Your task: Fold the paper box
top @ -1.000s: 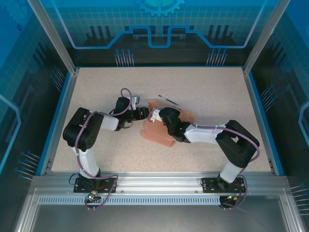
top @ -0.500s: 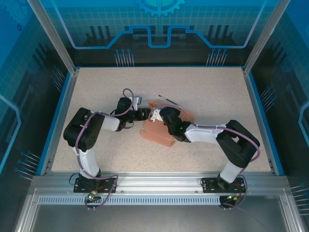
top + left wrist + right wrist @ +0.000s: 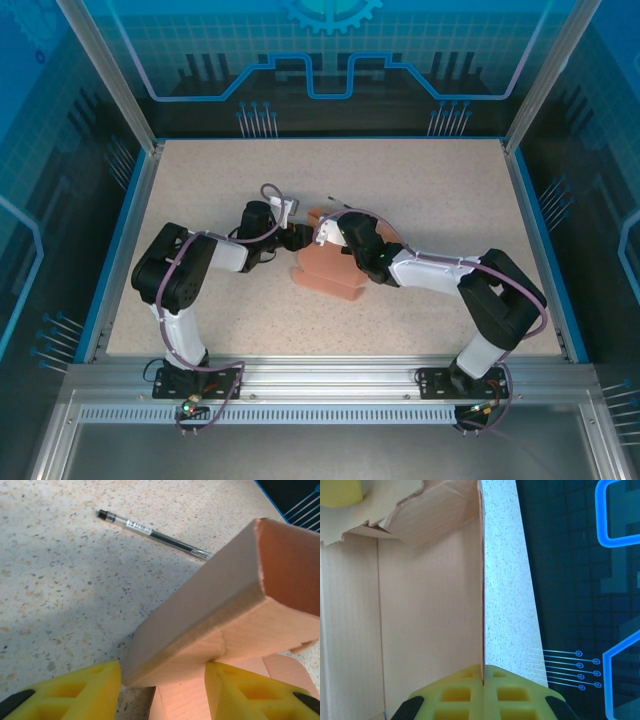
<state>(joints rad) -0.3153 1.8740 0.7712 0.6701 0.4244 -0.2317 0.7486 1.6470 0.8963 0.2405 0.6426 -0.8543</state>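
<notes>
The paper box (image 3: 335, 270) is salmon-pink cardboard, partly folded, lying mid-table between both arms. My left gripper (image 3: 300, 238) reaches it from the left. In the left wrist view a raised, folded wall of the paper box (image 3: 210, 615) sits between the two yellow fingers (image 3: 75, 692) of the left gripper (image 3: 162, 692), which stand part open and do not grip it. My right gripper (image 3: 323, 234) comes in from the right. Its yellow fingers (image 3: 455, 695) are shut on the thin edge of an upright panel of the paper box (image 3: 430, 605), and the right gripper (image 3: 482, 680) pinches that panel.
A thin dark pen (image 3: 152, 532) lies on the speckled table (image 3: 450, 190) just beyond the box, partly under the right arm's cable (image 3: 334, 200). Blue rails border the table, with dark blue walls (image 3: 575, 580) beyond its edge.
The right arm has barely moved, its gripper still pinching the panel. The left gripper has shifted slightly, still on the box.
</notes>
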